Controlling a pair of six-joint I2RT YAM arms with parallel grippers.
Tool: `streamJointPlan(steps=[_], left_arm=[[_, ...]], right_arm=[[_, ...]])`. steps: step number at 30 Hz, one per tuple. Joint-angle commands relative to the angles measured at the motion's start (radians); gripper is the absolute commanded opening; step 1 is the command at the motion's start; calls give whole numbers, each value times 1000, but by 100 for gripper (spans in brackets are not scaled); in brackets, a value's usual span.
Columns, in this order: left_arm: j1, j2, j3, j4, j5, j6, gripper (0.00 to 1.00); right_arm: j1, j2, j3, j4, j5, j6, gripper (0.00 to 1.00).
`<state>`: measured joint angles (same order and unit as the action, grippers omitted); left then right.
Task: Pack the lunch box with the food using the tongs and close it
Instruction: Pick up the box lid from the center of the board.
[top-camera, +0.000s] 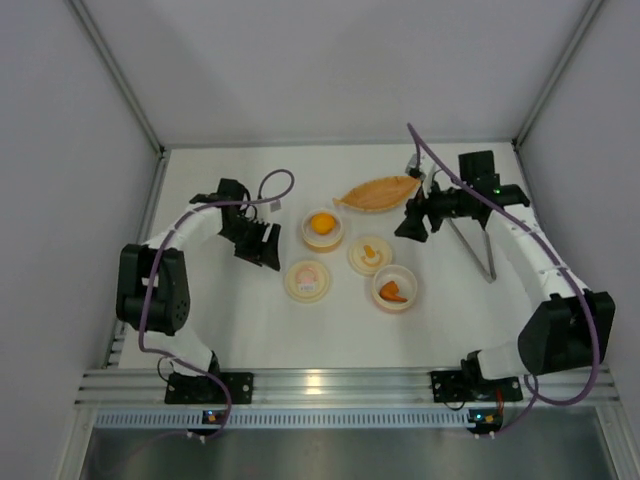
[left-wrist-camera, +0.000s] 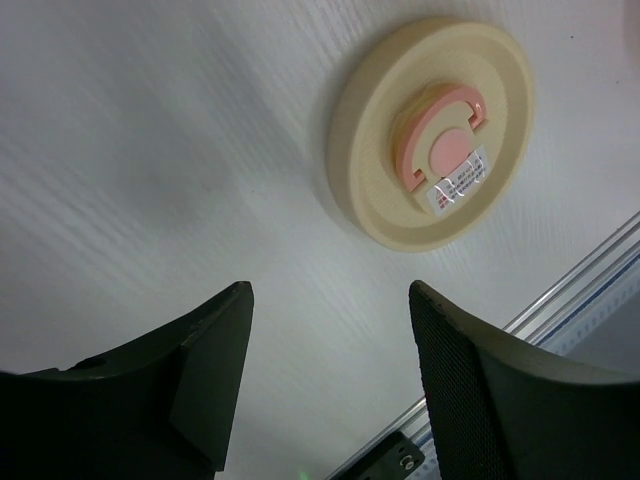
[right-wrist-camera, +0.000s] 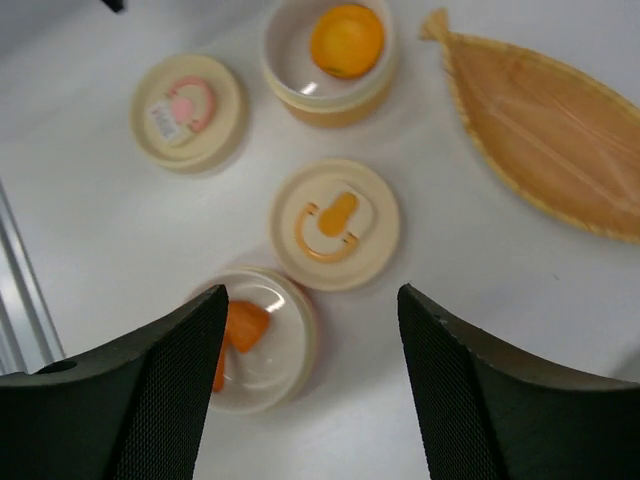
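Note:
The lunch box shows as round cream parts at mid-table. One open bowl (top-camera: 322, 240) holds a round yellow-orange food lump (right-wrist-camera: 346, 40). Another bowl (right-wrist-camera: 298, 330) holds darker orange food bits (right-wrist-camera: 242, 325). Two lids lie flat, one with an orange handle (right-wrist-camera: 335, 223) and one with a pink handle (left-wrist-camera: 432, 130). The silver tongs (top-camera: 476, 246) lie on the table at the right, with nothing touching them. My left gripper (left-wrist-camera: 328, 290) hangs open left of the pink lid. My right gripper (right-wrist-camera: 310, 292) is open above the table, between the leaf dish and the tongs.
A long orange leaf-shaped dish (top-camera: 378, 192) lies behind the bowls. Grey walls enclose the table on three sides. An aluminium rail (top-camera: 340, 385) runs along the near edge by the arm bases.

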<state>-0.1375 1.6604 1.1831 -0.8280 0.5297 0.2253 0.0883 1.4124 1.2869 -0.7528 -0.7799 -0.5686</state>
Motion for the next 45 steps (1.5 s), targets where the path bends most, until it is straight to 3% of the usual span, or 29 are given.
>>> streamJointPlan(steps=[1, 7, 17, 24, 45], left_arm=[[-45, 73, 38, 15, 7, -67, 69], [-56, 151, 46, -11, 105, -61, 46], [-88, 259, 73, -57, 127, -115, 47], [-86, 315, 98, -62, 84, -156, 43], [-119, 411, 194, -97, -16, -150, 27]], right_arm=[[105, -13, -90, 119, -154, -28, 67], [249, 37, -144, 352, -144, 67, 60], [405, 201, -106, 451, -114, 36, 52], [447, 287, -83, 529, -139, 49, 48], [574, 546, 28, 656, -168, 205, 47]])
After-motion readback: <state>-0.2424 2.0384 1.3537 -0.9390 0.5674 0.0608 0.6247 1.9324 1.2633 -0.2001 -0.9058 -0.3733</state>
